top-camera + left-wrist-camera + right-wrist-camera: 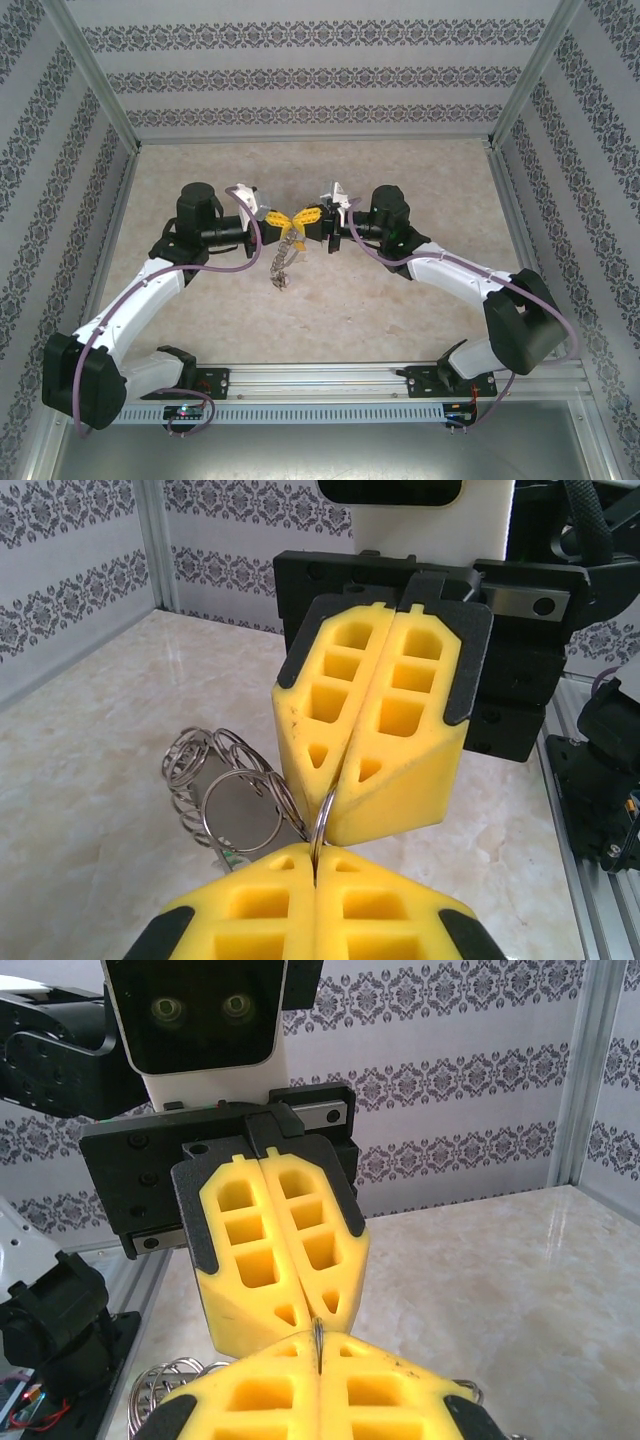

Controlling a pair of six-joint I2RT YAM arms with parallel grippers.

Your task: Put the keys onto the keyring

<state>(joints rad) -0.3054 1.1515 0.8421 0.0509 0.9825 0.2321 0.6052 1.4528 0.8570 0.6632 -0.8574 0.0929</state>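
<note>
Two grippers: left gripper (273, 218) and right gripper (312, 216) meet tip to tip above the middle of the desk (350, 320); the left one sits at 9 o'clock of the meeting point, the right at 3 o'clock.
Left jaws: pressed together on the keyring (320, 830), the yellow pads meeting with the thin wire caught in the seam; own tips at the bottom of the left wrist view (315, 872).
Right jaws: likewise closed on the same wire, seen from the left wrist as a yellow wedge (338, 790) coming down from 12 o'clock.
Keyring, place: held in the air between the two pairs of pads, off the desk.
Keyring, axis: seen edge-on from both wrists, a short arc running 12 to 6 o'clock between the tips (317, 1338); its full outline is hidden by the pads.
Keyring, look: thin grey metal wire, smooth and bright along the edge.
Hanging bundle: silvery cluster (283, 265) trailing from the grip toward 6 o'clock in the top view, tilted slightly to 7.
Bundle detail: several small round wire loops (235, 800) overlapping at 9 o'clock of the pinch; a green fleck (228, 858) beneath them is too small to identify.
Right wrist view: left gripper (305, 1305) opposite at 12 o'clock; loops (165, 1385) at 8 o'clock.
</note>
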